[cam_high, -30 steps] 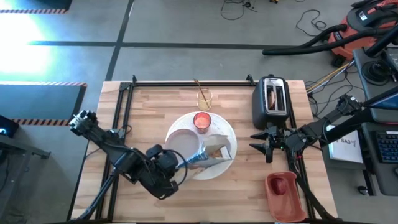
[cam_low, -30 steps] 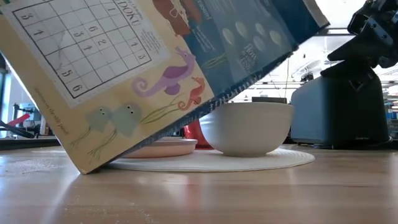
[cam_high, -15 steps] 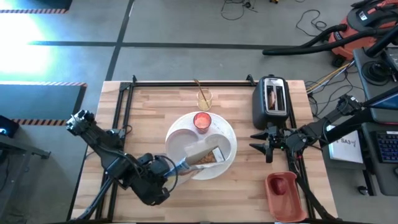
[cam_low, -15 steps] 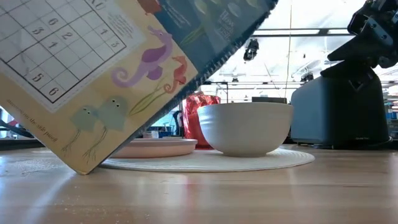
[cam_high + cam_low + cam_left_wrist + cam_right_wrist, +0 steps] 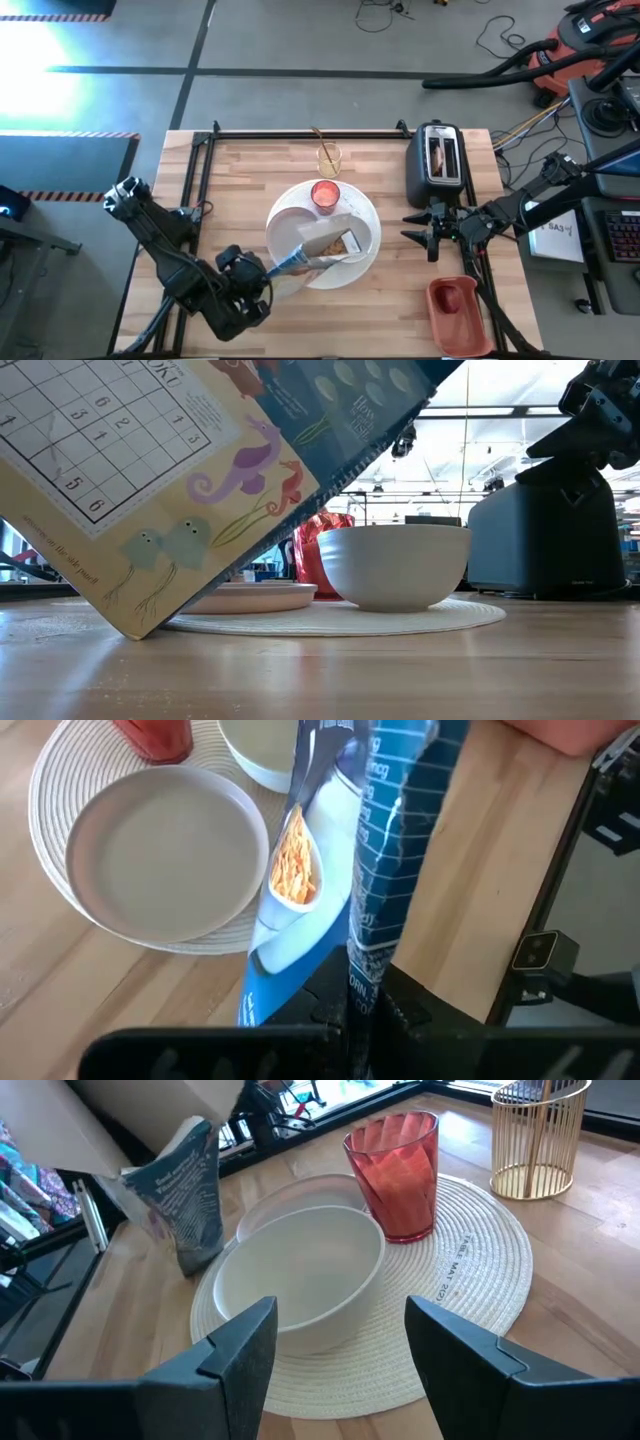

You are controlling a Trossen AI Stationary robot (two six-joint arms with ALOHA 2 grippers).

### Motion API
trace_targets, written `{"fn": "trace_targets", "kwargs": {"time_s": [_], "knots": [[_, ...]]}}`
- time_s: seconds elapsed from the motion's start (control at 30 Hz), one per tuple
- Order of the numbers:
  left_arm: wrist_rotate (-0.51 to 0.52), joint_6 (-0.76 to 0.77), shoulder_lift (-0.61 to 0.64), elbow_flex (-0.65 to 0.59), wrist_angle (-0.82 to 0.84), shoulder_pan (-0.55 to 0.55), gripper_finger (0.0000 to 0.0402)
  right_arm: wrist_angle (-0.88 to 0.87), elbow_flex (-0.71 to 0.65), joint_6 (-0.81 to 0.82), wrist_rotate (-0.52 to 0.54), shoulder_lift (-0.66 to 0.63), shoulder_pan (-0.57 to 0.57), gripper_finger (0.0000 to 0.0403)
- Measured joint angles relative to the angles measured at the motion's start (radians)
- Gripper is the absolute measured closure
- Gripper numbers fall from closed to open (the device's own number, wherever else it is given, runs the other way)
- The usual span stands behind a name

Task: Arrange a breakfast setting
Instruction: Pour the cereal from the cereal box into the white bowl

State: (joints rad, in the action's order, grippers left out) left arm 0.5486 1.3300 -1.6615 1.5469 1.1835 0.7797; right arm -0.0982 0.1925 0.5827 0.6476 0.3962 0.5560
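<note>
While the left hand (image 5: 362, 1010) clamps one cereal box (image 5: 325, 243), one bowl (image 5: 300, 1275), one red cup (image 5: 394, 1172) wait; right hand (image 5: 340, 1345) wide.

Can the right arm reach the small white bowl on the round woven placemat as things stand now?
Probably yes. The right gripper is open and empty, and it faces the small white bowl with bare placemat between. The tilted cereal box, shut in the left gripper, leans over the bowl from the other side.

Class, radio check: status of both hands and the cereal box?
Left hand shut on cereal box, tilted over bowl. Right hand open, waiting by toaster. Nothing blocking.
</note>
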Motion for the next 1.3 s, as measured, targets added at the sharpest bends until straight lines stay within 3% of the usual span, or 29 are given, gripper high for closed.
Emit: {"fn": "trace_targets", "kwargs": {"time_s": [0.43, 0.73, 1.3], "knots": [[-0.042, 0.059, 0.000, -0.024, 0.045, 0.021, 0.0402, 0.000, 0.000, 0.000, 0.000, 0.000, 0.000, 0.0193], [-0.038, -0.032, -0.001, -0.021, 0.049, 0.009, 0.0402, 0.000, 0.000, 0.000, 0.000, 0.000, 0.000, 0.0193], [-0.028, -0.017, -0.008, -0.031, 0.046, -0.005, 0.0402, 0.000, 0.000, 0.000, 0.000, 0.000, 0.000, 0.0193]]}}
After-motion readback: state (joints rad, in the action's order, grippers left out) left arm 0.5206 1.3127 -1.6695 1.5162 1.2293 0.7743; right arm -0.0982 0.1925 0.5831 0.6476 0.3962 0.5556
